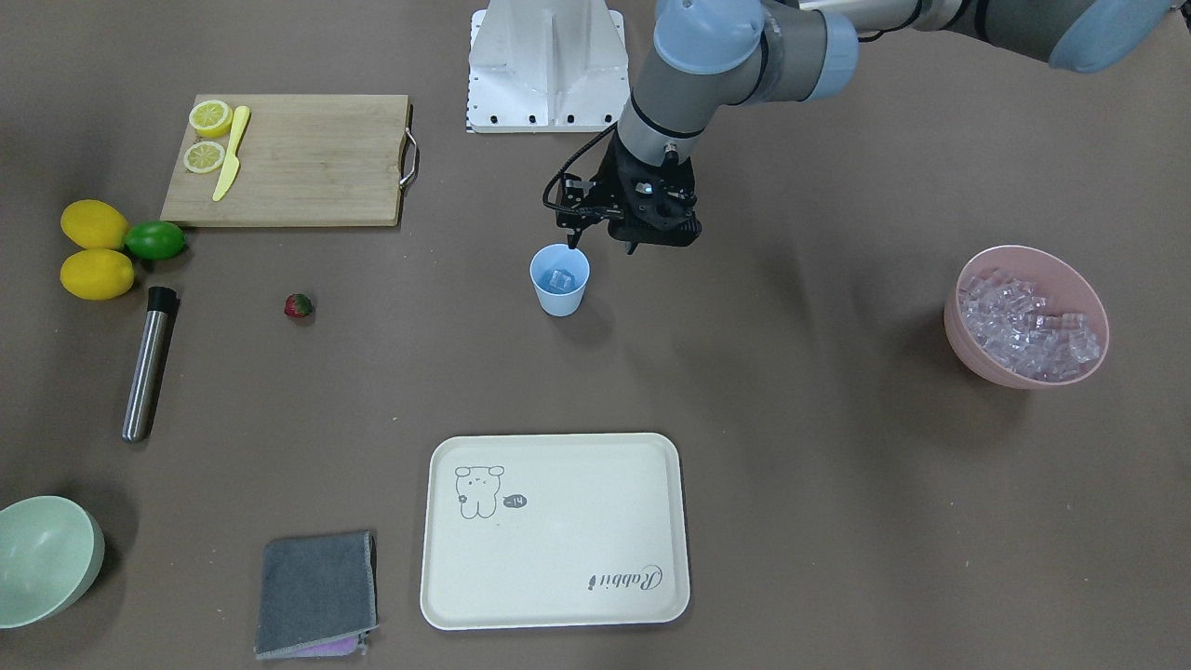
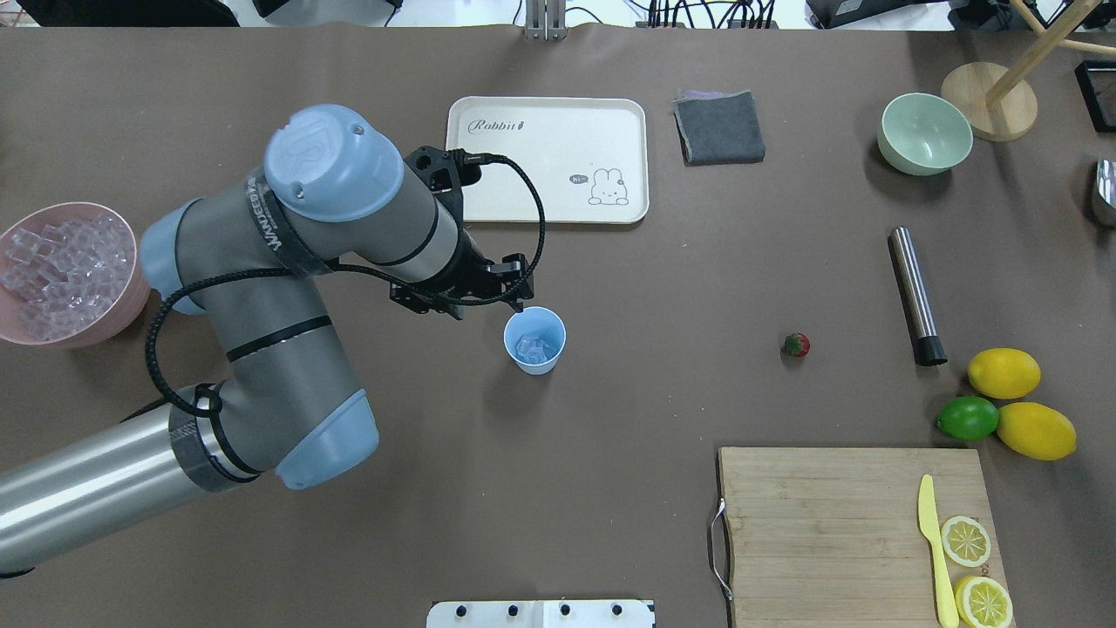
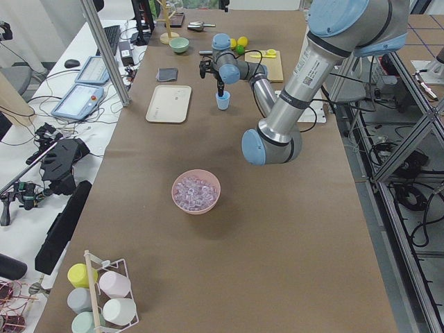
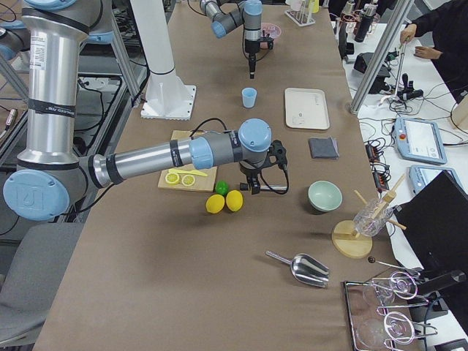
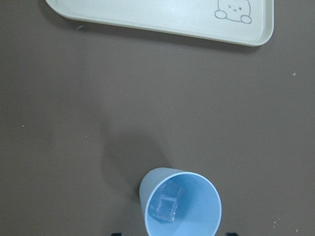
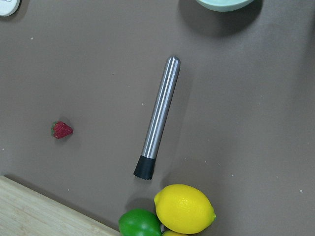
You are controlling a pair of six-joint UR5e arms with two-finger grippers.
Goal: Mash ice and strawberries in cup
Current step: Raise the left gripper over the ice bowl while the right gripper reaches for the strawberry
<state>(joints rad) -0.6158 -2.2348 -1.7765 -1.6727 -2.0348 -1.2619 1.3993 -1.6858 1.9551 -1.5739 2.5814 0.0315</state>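
Nearest me on the brown paper-covered surface (image 2: 654, 392), to my right, lies the wooden cutting board (image 2: 828, 523) with two lemon slices (image 2: 966, 541) and a yellow knife (image 2: 933, 541). Just beyond it are two whole lemons (image 2: 1003, 372) and a lime (image 2: 967, 418). In the middle band the cup (image 1: 560, 302) stands upright near the centre. The strawberry (image 2: 795, 344) lies well apart to its right, and a steel muddler (image 2: 914, 295) lies further right. The pink bowl (image 1: 968, 358) heaped with ice sits far to my left. Along the far edge lie a cream tray (image 2: 540, 166), a folded grey cloth (image 2: 719, 128) and a pale green bowl (image 2: 924, 133).

Past that edge the side cameras show desks with tablets (image 4: 420, 139) and an operator (image 4: 431, 29). A rack of cups (image 3: 100, 298) stands at the left end. A metal scoop (image 4: 303, 268) and a wooden stand (image 2: 990, 100) are at the right end.

My left pincer (image 1: 606, 244) hangs spread above the cup, on its near-left side, holding nothing. Its wrist camera shows the ice (image 5: 166, 206) lying at the bottom of the cup. Only the right-end camera shows my right pincer (image 4: 256, 186), above the surface beside the lemons. It is spread wide. Its wrist camera shows the muddler, the strawberry and the fruit, but no fingers.
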